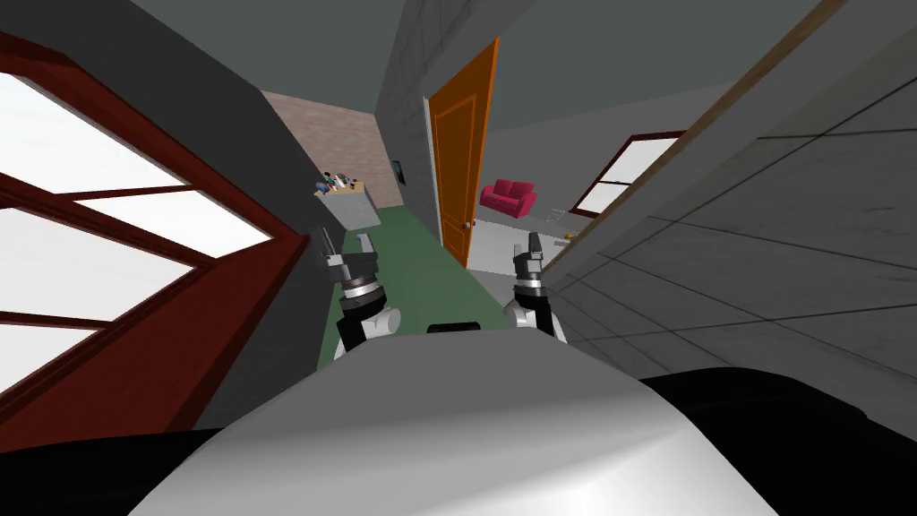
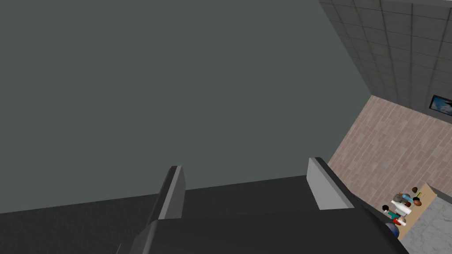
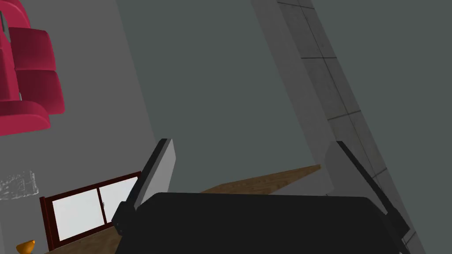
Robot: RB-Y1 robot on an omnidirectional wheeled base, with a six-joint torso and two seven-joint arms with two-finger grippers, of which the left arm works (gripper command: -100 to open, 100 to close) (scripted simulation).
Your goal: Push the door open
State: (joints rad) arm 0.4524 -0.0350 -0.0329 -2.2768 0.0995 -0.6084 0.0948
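Facing: door (image 1: 461,152), orange, upright, standing ajar well ahead, between the two arms.
Nearer arm: right gripper (image 1: 535,244); the door lies ahead and to its left, well apart.
Right fingers: spread, empty, pointing forward.
Left gripper (image 1: 345,244): held forward, fingers spread, empty.
Next: probably close in before pressing.

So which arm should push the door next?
Right, probably. The right tool, open, is nearer the orange door and its knob; the left tool, also open, is farther off, by the window.
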